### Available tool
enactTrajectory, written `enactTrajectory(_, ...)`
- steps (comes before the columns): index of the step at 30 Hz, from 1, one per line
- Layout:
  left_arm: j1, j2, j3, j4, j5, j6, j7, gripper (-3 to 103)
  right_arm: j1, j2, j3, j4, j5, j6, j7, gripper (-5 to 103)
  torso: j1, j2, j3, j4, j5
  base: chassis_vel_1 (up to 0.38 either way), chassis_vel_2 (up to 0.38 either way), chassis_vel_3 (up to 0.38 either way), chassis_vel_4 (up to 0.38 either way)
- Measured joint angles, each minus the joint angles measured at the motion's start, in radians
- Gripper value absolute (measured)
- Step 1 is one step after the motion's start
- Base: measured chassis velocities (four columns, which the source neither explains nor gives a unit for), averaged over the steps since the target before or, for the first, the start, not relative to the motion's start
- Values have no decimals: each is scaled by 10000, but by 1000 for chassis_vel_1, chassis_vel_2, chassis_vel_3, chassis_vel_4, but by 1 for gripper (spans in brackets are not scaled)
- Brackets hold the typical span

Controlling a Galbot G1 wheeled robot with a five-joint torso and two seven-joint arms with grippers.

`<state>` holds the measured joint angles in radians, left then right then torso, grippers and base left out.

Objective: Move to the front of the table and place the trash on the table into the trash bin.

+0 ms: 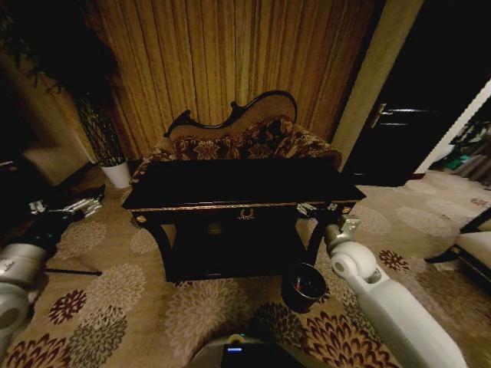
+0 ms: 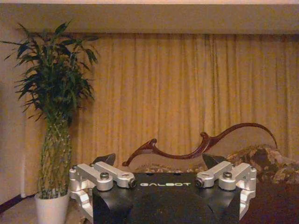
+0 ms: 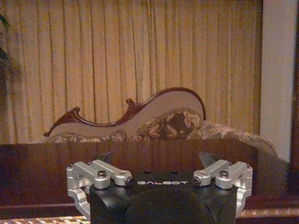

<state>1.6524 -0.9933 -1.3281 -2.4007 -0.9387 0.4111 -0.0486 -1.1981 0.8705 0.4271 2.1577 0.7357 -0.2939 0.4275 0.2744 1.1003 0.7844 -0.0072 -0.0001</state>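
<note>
The glossy black table [image 1: 192,188] with gold trim stands straight ahead, its lower shelf in shadow. The trash is hidden: I cannot make any out on the dark top. On the carpet by the table's front right leg sits the small round dark trash bin [image 1: 304,287]. My right gripper [image 1: 316,208] hangs open at the table's front right corner, above the bin; its wrist view looks across the table top [image 3: 42,168] between spread fingers [image 3: 105,157]. Left of the table, apart from it, my left gripper [image 1: 73,205] is held open, fingers [image 2: 107,159] wide.
A carved patterned sofa [image 1: 253,138] stands right behind the table, before tan curtains. A tall plant in a white pot [image 1: 115,173] is at the back left. A chair [image 1: 472,249] is at the right edge. Patterned carpet lies open in front.
</note>
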Motion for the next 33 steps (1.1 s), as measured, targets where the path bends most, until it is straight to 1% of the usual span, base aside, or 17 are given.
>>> enactTrajectory(3, -23, -12, -42, 166, 0, 45, -5, 100, -221, -192, 156, 655, 45, -72, 166, 100, 1, 0, 0, -2, 1, 0, 0, 0, 0)
enactTrajectory(9, -136, 57, 4, 385, -13, 77, -64, 100, -385, -318, 222, 1540, 91, -285, 300, 100, 0, 0, 0, -2, 0, 0, 0, 0, 0)
enactTrajectory(13, -136, 71, 2, 411, -48, 251, -162, 100, -419, -345, 224, 2062, 164, -398, 401, 100, 0, -1, 0, -1, 0, 0, 0, 0, 0)
enactTrajectory(16, -104, 72, -32, 397, -49, 339, -197, 100, -442, -375, 238, 2164, 186, -439, 416, 100, 0, -1, 0, -1, 0, 0, 0, 0, 0)
enactTrajectory(17, -81, 82, -84, 320, -67, 467, -240, 100, -469, -408, 251, 2197, 189, -464, 419, 100, 0, 0, 0, -1, 0, 0, 0, 0, 0)
enactTrajectory(20, -72, 103, -119, 255, -91, 518, -262, 100, -488, -426, 256, 2199, 188, -485, 419, 100, 0, -1, 0, -1, 0, 0, 0, 0, 0)
enactTrajectory(25, -69, 281, -215, 36, -277, 706, -328, 100, -511, -443, 238, 2094, 81, -553, 418, 100, 0, -1, 1, -1, 2, 0, 0, 0, 0)
enactTrajectory(33, -39, 349, -255, 19, -303, 779, -336, 100, -582, -489, 252, 2112, 26, -587, 415, 100, 2, -2, 2, 0, -1, 29, -20, -26, 26)
